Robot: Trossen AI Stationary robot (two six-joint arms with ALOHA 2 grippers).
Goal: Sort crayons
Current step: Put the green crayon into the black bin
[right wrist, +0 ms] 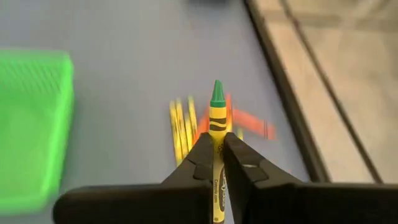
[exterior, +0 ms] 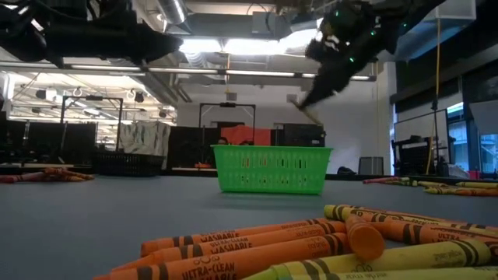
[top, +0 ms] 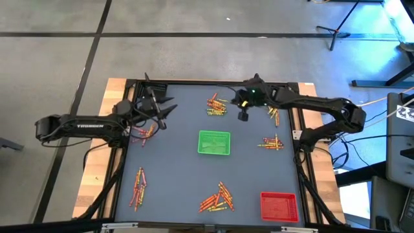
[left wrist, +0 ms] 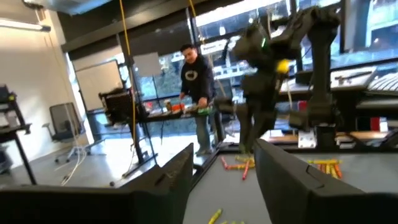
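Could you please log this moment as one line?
right gripper: shut on green crayon, raised | left gripper: open, empty | green tray: mid-table

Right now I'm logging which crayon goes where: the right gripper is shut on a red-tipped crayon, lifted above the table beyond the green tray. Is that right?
Not quite. The crayon in the right gripper has a green tip, not red, as the right wrist view shows. The rest stands: the gripper is shut on it, lifted above the table beyond the green tray.

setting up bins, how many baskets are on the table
3: a green basket at the table's middle, a red basket at the near right corner, and a black basket at the far left corner. The black one is partly hidden by the left arm.
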